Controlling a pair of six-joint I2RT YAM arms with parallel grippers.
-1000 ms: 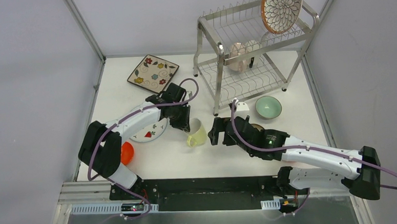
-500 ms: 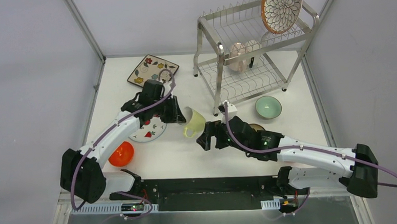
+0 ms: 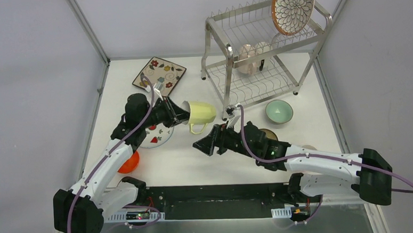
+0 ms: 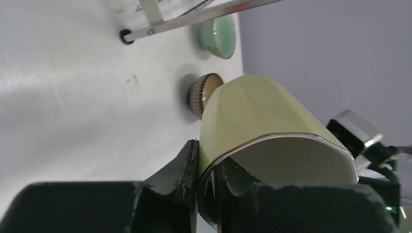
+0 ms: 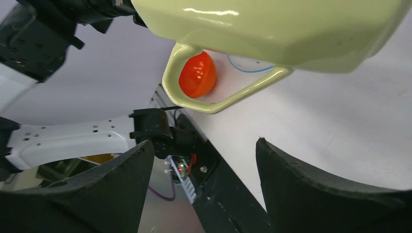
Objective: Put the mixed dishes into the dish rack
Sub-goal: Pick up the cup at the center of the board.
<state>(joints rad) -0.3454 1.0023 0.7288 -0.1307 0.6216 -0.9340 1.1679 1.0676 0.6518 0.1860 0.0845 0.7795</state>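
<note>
Now | left gripper [image 3: 178, 113] clamped on pale cup [image 3: 200, 113] rim | right gripper [image 5: 203, 143] spread just beneath it | we centre on its handle before closing

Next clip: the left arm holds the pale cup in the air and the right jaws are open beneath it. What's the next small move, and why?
Probably ease the right gripper forward until its open jaws straddle the handle of the pale cup, then close. The left gripper pinches the cup's rim, holding it sideways in the air, and the handle hangs toward the right gripper, untouched.
</note>
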